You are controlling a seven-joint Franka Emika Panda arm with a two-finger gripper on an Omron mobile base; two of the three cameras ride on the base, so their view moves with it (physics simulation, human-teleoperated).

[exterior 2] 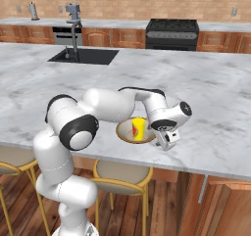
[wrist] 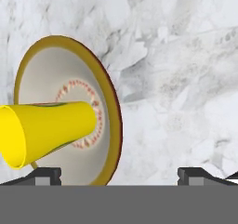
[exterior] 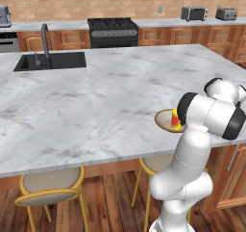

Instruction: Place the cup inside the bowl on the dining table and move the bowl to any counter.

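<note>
The cup point(exterior 2: 138, 128) stands upright inside the bowl point(exterior 2: 126, 134), which sits near the front edge of the dining table point(exterior 2: 206, 90), so what remains is carrying the loaded bowl to a counter point(exterior 2: 122, 24). The gripper point(wrist: 119, 174) hangs just beside the bowl with its fingers spread wide and nothing between them. The bowl looks rigid, glazed and likely slippery, shallow as a plate with a thin raised rim; that rim is probably the only place to pinch. The cup is a smooth tapered yellow cone, light and top-heavy, so any tilt may topple it. The marble top is polished and flat.
</note>
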